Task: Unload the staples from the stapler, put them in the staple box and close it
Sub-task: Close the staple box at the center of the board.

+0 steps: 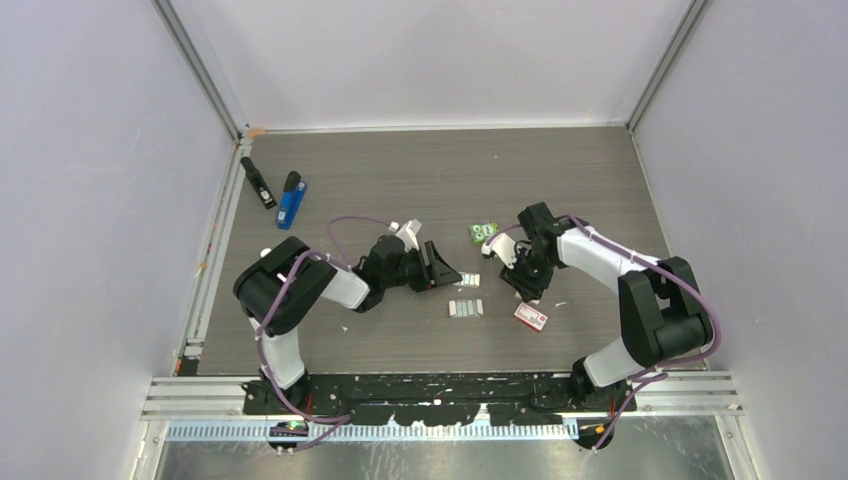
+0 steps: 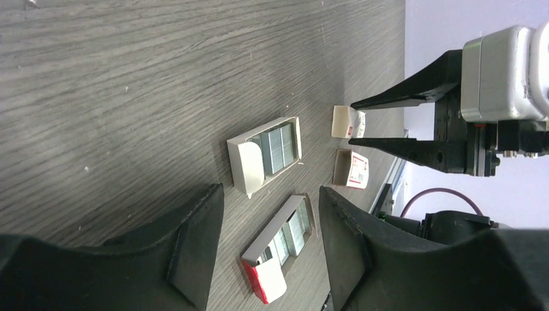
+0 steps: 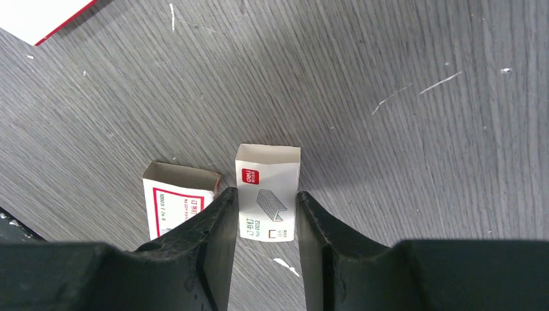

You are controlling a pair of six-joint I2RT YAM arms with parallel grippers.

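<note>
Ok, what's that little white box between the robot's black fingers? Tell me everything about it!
The little white box looks like thin cardboard. Its top face has a small red logo, a grey drawing of staples and green print. It lies flat on the grey wood-grain table, with a narrow gap to a red-and-white box beside it. The black fingers of the right gripper sit close along its two long sides; whether they squeeze it cannot be told.

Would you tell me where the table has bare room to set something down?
Bare: the far strip beyond the blue stapler and green packet, and the near strip before the trays. Crowded: the middle, around the trays and red box.
</note>
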